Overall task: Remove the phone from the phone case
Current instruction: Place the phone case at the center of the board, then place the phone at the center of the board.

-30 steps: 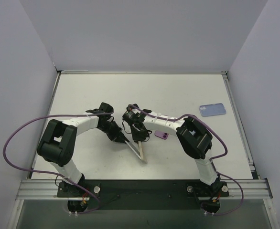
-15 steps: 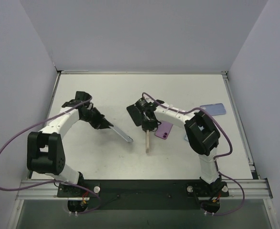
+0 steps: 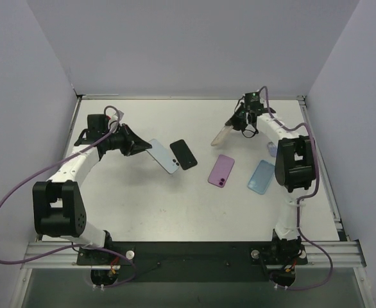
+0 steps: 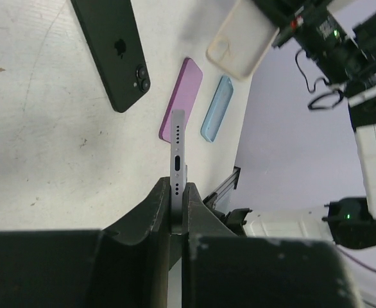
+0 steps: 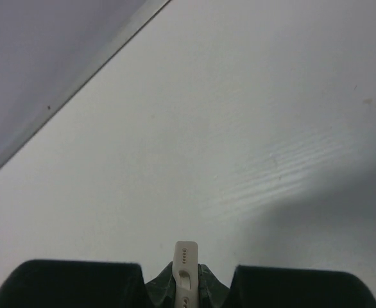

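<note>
Phone [image 3: 162, 156] and cream case [image 3: 221, 136] are apart, pinched tight by left fingers [image 4: 153, 215] and right fingers [image 5: 159, 287] respectively.

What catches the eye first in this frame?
Each arm holds something. The left gripper pinches a pale blue phone by its edge at centre-left, and the right gripper is shut on a cream case towards the back right. Between them a black phone and a purple phone, and in front of the right gripper a blue item, lie flat on the white table.
</note>
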You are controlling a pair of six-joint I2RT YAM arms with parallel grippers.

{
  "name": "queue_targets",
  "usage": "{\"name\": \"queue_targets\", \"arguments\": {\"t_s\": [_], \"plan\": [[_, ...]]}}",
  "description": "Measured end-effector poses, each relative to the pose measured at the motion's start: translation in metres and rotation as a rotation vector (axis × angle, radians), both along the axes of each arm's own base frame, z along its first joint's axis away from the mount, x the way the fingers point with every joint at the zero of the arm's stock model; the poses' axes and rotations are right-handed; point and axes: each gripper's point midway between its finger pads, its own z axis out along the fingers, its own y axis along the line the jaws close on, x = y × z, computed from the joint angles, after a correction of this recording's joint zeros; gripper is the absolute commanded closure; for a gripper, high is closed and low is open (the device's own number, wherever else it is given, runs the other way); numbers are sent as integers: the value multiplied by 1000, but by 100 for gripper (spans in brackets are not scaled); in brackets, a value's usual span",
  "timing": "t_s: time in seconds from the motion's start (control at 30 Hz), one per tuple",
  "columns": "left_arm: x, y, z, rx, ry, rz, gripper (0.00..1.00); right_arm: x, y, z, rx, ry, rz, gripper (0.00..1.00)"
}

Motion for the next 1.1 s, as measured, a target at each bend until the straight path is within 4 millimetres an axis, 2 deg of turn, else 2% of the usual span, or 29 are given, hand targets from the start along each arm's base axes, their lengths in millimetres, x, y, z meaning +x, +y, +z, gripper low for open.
{"name": "queue_targets", "arguments": {"t_s": [0.07,0.17,0.23,0.27,0.3,0.37,0.47,0.63,0.7,0.8,0.97,1.03,1.1], "plan": [[0,-3,-1,-10,-25,-29,100,24,-17,-5,43,-22,-69,100],[-7,-5,-12,-15,-23,-56,100,47,-47,-30,91,-7,-181,99],[-13,-5,-21,-16,-4,-62,100,51,-64,-46,101,22,-236,77],[-16,-5,-26,-14,4,-65,100,52,-73,-53,102,32,-259,57],[-19,-5,-31,-13,15,-66,100,54,-82,-58,105,39,-281,47],[-24,-5,-37,-11,28,-69,100,57,-96,-59,110,34,-316,35],[-24,-4,-37,-4,20,-74,100,65,-114,-47,94,-18,-359,27],[-23,0,-47,34,40,-60,100,43,-139,-38,33,-18,-426,25],[-20,3,-54,56,65,-48,100,39,-147,-24,4,-31,-440,25],[-13,6,-67,84,93,-37,100,34,-154,12,-26,-82,-444,27],[8,9,-79,118,110,-35,100,19,-147,74,-33,-177,-402,27],[24,11,-83,135,106,-30,100,5,-132,82,-35,-191,-365,26],[36,11,-88,141,107,-30,94,-15,-108,77,-37,-176,-305,26]]}}
